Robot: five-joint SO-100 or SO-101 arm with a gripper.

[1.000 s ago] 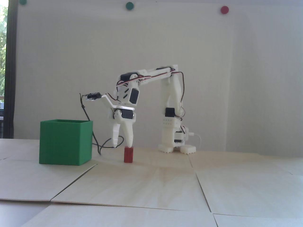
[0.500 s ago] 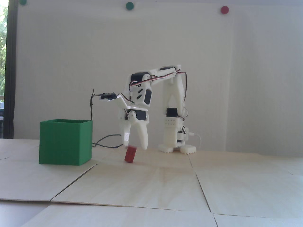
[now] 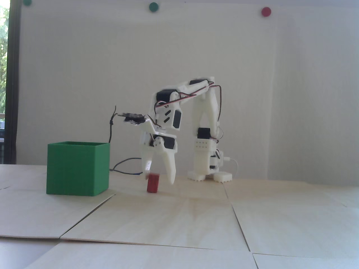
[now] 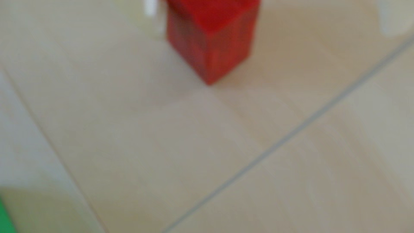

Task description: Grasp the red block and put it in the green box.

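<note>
Standing slightly tilted on the pale wooden table (image 3: 196,224), the red block (image 3: 153,183), top leaning slightly right, base not flat, well right of the green box (image 3: 77,169) in the fixed view. Hanging directly above and around the block's upper part, the gripper (image 3: 159,179), fingers spread wide and pinching nothing. Flanking the block on both sides in the fixed view: the nearer-to-box finger (image 3: 147,164) ending just at the block's top left corner, seemingly touching or just beside it; the other finger (image 3: 170,168) reaching lower, apart from the block's right face with clear gap showing. Confirming the same in the wrist view, though blurred: red block (image 4: 212,38) sitting at the top edge, one white finger (image 4: 152,9) close against its left side, the other (image 4: 394,18) well apart at the far right. Lying off-centre between the fingertips, therefore, closer to the finger on the box side. Judging the grasp not yet made; block not lifted, box holding nothing visible from here. Calling next, in this assessment, for a slight further descent and a squeeze across the block's short width, with some risk of tipping the block, given the uneven gaps and the tall narrow stance. Showing only a sliver of green box (image 4: 5,219) at the wrist view's lower left corner.
</note>
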